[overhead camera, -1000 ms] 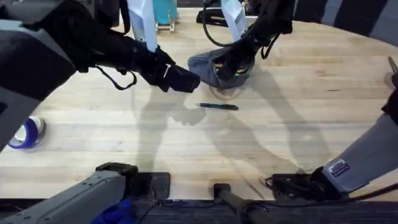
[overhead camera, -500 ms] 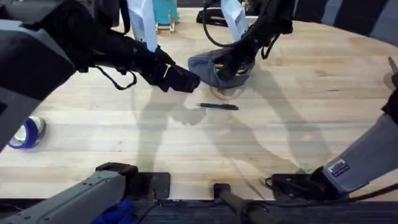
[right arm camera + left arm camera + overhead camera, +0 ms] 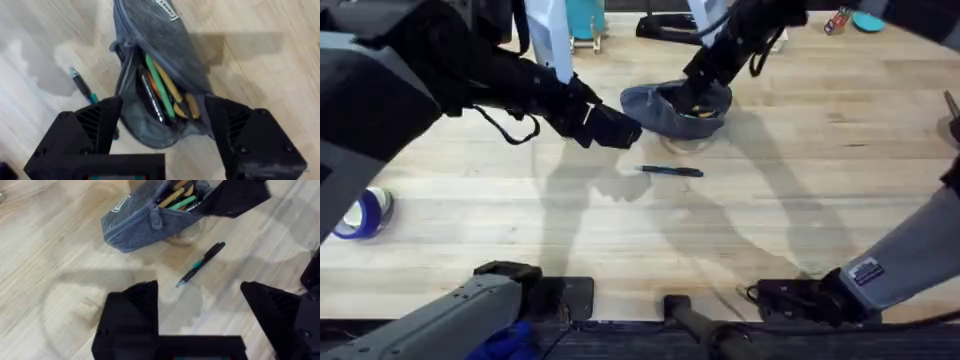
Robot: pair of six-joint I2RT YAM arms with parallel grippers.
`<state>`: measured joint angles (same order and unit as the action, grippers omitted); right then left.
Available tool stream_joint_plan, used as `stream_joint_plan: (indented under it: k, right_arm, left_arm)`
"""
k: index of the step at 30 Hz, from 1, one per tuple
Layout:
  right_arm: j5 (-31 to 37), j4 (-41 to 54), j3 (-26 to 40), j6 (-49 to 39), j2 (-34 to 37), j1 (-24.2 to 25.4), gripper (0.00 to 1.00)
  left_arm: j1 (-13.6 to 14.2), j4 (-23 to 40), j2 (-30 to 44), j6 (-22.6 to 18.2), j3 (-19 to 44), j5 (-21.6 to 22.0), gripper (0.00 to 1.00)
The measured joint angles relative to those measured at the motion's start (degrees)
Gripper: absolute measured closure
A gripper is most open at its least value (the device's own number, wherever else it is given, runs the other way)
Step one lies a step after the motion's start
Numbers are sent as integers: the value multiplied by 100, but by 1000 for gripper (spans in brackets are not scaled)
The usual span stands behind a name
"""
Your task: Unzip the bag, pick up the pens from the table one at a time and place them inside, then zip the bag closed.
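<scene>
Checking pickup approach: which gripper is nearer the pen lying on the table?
Left. The left gripper hovers open just beside the pen; the right gripper is farther off, over the open bag.

Bare table [image 3: 790,190] around pen [image 3: 672,171] (bag [image 3: 660,108] near).

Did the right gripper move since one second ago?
Yes. The right gripper has drawn back over the bag, farther from the pen, which lies in the same spot on the table.
</scene>
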<state>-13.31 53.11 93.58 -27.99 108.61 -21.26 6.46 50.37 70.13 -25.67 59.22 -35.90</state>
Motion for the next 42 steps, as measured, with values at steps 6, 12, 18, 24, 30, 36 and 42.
stream_joint_plan:
  k: [6,12,18,24,30,36,42]
  right_arm:
    - [217,522,353,531,-337,0,4]
    - [761,900,505,1277,-595,0,3]
    - [1234,1328,505,2040,-885,0,6]
    - [1279,1574,521,2282,-963,0,3]
    - [1030,1980,521,2113,-965,0,3]
    - [362,2207,506,1397,-965,0,3]
    - [106,1823,-177,919,-1002,-96,4]
  left_arm:
    - [0,0,0,-1,0,0,6]
    - [0,0,0,0,0,0,6]
    - [0,0,0,-2,0,0,6]
    - [0,2,0,0,0,0,6]
    - [0,0,0,-2,0,8,6]
    - [0,0,0,0,0,23,6]
    - [0,0,0,5,0,122,6]
